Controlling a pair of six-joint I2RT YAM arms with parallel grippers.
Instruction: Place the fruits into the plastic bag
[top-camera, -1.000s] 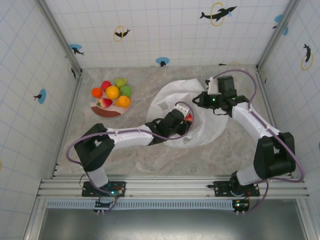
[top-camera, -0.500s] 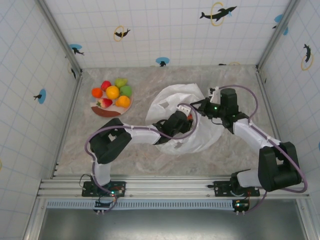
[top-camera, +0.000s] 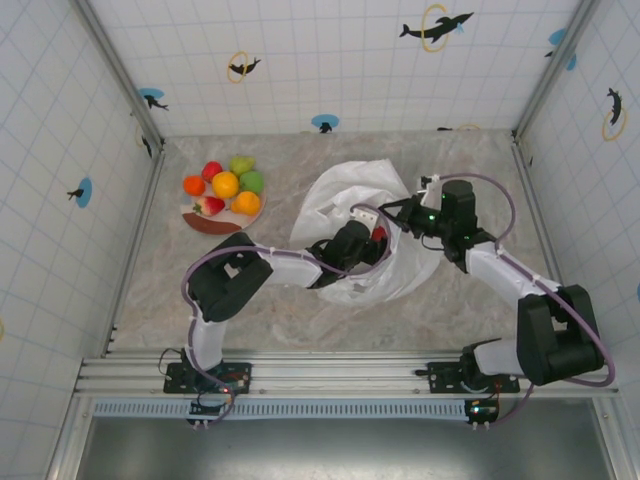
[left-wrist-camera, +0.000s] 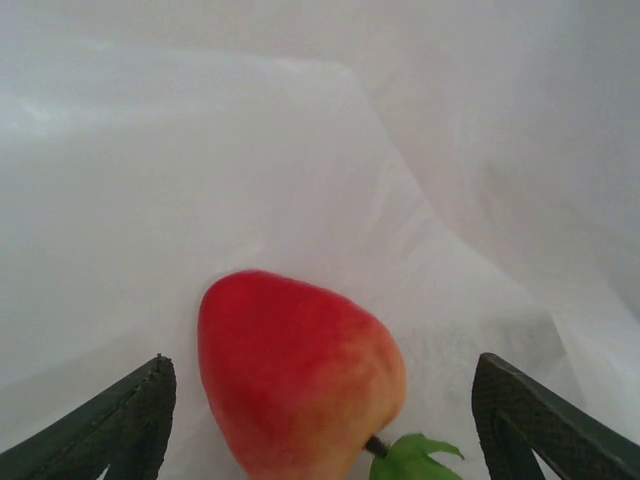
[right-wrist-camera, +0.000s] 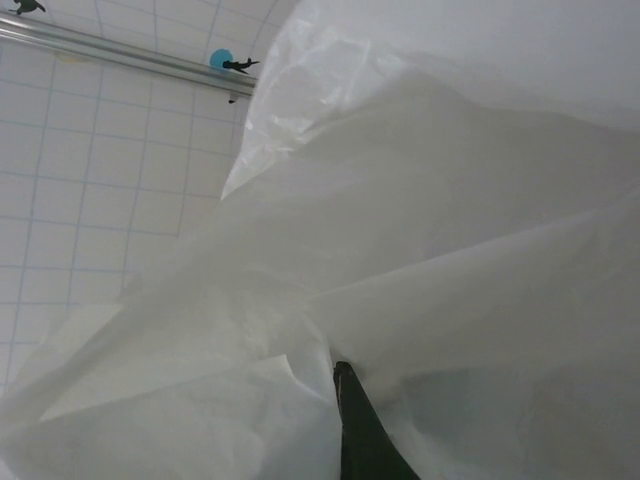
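Note:
A red-to-yellow fruit (left-wrist-camera: 296, 368) with a green leaf lies on the film inside the plastic bag (top-camera: 350, 195). My left gripper (left-wrist-camera: 322, 372) is open around it, a gap showing between the fruit and each dark finger (left-wrist-camera: 125, 425). From above, that gripper (top-camera: 372, 238) reaches into the bag's mouth, with the red fruit (top-camera: 379, 234) at its tip. My right gripper (top-camera: 403, 210) is shut on the bag's rim and holds it up; one dark finger (right-wrist-camera: 358, 430) pokes out of the pinched film (right-wrist-camera: 450, 220). Several more fruits (top-camera: 226, 185) lie on the plate (top-camera: 208, 224).
The plate sits at the table's back left, near the left tiled wall (top-camera: 70, 190). The bag lies crumpled at the middle of the marble table (top-camera: 300, 310). The left arm's elbow (top-camera: 228, 283) rests low to the left of the bag.
My left gripper has opened and let go of the red fruit inside the bag. The left elbow swung right toward the bag. The right gripper held the rim about in place.

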